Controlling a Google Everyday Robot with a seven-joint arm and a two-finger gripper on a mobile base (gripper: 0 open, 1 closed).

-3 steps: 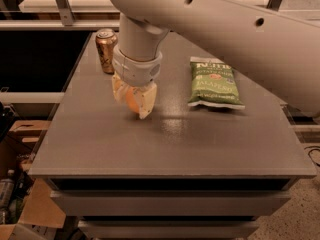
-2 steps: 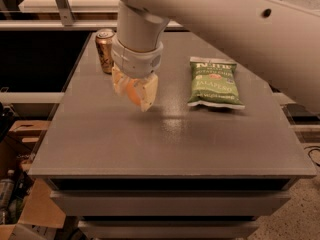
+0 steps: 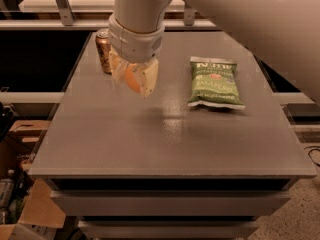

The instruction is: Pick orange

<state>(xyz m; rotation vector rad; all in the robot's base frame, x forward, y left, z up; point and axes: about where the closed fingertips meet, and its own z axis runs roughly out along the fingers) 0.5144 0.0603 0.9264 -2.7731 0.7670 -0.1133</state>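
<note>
The orange (image 3: 131, 79) shows as an orange patch between the pale fingers of my gripper (image 3: 134, 81). The gripper hangs from the big white arm over the left-middle of the grey table (image 3: 165, 134) and is shut on the orange, holding it a little above the tabletop. Most of the fruit is hidden by the fingers (image 3: 148, 77).
A brown drink can (image 3: 103, 50) stands upright just behind and left of the gripper. A green chip bag (image 3: 215, 82) lies flat on the right part of the table. Boxes and clutter sit on the floor at the left (image 3: 20, 184).
The gripper has risen off the tabletop with the orange in it.
</note>
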